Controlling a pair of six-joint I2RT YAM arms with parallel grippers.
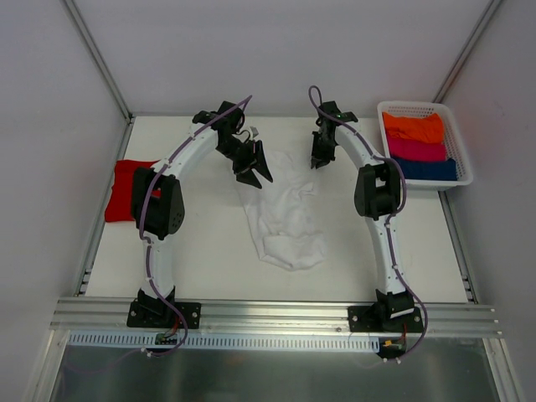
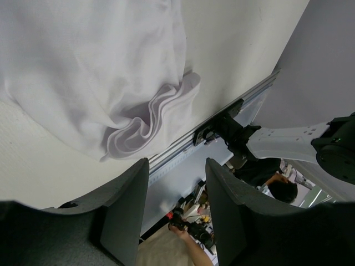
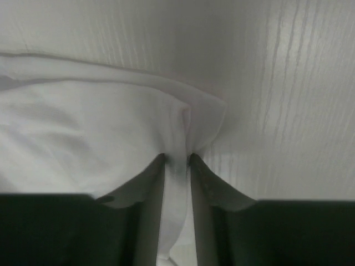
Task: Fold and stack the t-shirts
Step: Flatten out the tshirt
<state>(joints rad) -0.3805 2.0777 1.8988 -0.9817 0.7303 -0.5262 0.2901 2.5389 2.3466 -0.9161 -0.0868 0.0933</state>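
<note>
A white t-shirt (image 1: 285, 218) lies crumpled lengthwise in the middle of the table, its bunched hem (image 2: 150, 119) toward the near edge. A red t-shirt (image 1: 126, 188) lies folded at the table's left edge. My left gripper (image 1: 254, 172) hovers over the far left part of the white shirt; in the left wrist view its jaws (image 2: 176, 166) stand open with nothing between them. My right gripper (image 1: 320, 159) is at the shirt's far right corner. In the right wrist view it (image 3: 177, 159) is shut on a pinched fold of the white cloth (image 3: 83, 133).
A white basket (image 1: 463, 159) at the back right holds orange, pink and blue folded cloths. Grey walls enclose the table on three sides. An aluminium rail (image 1: 276, 314) runs along the near edge with both arm bases bolted to it.
</note>
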